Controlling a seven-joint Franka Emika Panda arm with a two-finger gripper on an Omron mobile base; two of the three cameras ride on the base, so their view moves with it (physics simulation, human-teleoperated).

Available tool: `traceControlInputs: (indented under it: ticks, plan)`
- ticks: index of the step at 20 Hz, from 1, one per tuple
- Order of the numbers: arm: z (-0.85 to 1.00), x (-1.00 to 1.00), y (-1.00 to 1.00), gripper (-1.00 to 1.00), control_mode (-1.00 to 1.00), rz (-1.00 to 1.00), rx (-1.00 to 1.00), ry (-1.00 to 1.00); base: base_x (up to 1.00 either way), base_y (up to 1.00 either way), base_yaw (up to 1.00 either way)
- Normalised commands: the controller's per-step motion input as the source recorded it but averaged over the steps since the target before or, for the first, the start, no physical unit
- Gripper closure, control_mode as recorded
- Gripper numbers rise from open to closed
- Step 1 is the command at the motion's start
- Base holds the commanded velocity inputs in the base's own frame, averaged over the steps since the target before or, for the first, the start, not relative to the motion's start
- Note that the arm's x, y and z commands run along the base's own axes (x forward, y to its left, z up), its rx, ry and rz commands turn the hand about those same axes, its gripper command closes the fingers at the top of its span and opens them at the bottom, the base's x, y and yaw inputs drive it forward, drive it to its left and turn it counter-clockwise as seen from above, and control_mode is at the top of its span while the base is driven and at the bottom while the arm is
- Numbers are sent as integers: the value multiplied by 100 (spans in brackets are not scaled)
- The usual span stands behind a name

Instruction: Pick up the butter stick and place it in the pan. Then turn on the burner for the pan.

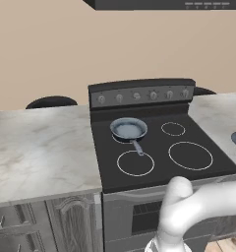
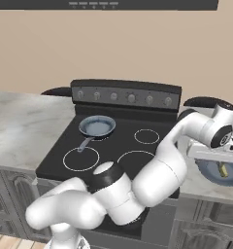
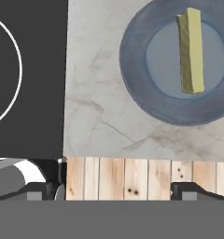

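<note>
While your tool (image 3: 112,190) hangs wide apart, the butter stick (image 3: 191,50) sits on its plate (image 3: 137,70) — pan (image 1: 129,129) empty, burner (image 1: 117,138) untouched — nothing done.

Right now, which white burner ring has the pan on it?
The rear-left white ring, under the small dark-rimmed grey-blue frying pan; the other three rings are bare.

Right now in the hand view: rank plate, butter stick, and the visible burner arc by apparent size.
1. Blue-grey plate, cut off at the top and right edges.
2. Burner circle, only a partial arc in frame, so its rank against the plate is unsure.
3. Butter stick, lying on the plate.
</note>
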Motion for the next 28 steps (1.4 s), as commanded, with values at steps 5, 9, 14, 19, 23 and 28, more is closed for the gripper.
traceControlInputs:
  ticks: [5,9,14,19,23,28]
  plan:
    - [-17,15,-11,-100,-100,0,0,0,0,0,0]
    - [-18,18,-9,-100,-100,0,0,0,0,0,0]
    - [-18,15,-17,-100,-100,0,0,0,0,0,0]
    - [-19,16,-16,-100,-100,0,0,0,0,0,0]
    - [-18,15,-19,-100,-100,0,0,0,0,0,0]
    - [-14,16,-20,-100,-100,0,0,0,0,0,0]
